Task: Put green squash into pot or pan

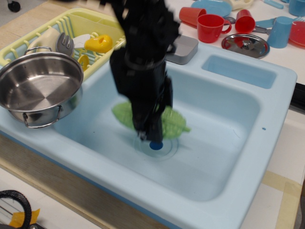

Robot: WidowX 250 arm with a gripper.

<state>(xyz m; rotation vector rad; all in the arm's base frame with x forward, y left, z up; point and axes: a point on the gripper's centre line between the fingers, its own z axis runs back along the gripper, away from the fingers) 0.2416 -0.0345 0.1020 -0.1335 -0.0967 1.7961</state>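
Note:
The green squash [175, 123] is light green and bumpy. It lies across my black gripper [148, 130], with one end showing on each side of the fingers. The gripper is shut on its middle and holds it just above the floor of the light blue sink [224, 119]. The shiny steel pot [40, 88] with wire loop handles sits empty on the sink's left rim, to the left of the gripper. The arm is motion-blurred and hides the middle of the squash.
A dark blue drain [156, 145] shows on the sink floor under the squash. A yellow dish rack [28, 40] behind the pot holds a yellow toy [98, 44]. Red cups [209, 26], a flat steel lid [245, 45] and blue cups [280, 31] stand at the back right.

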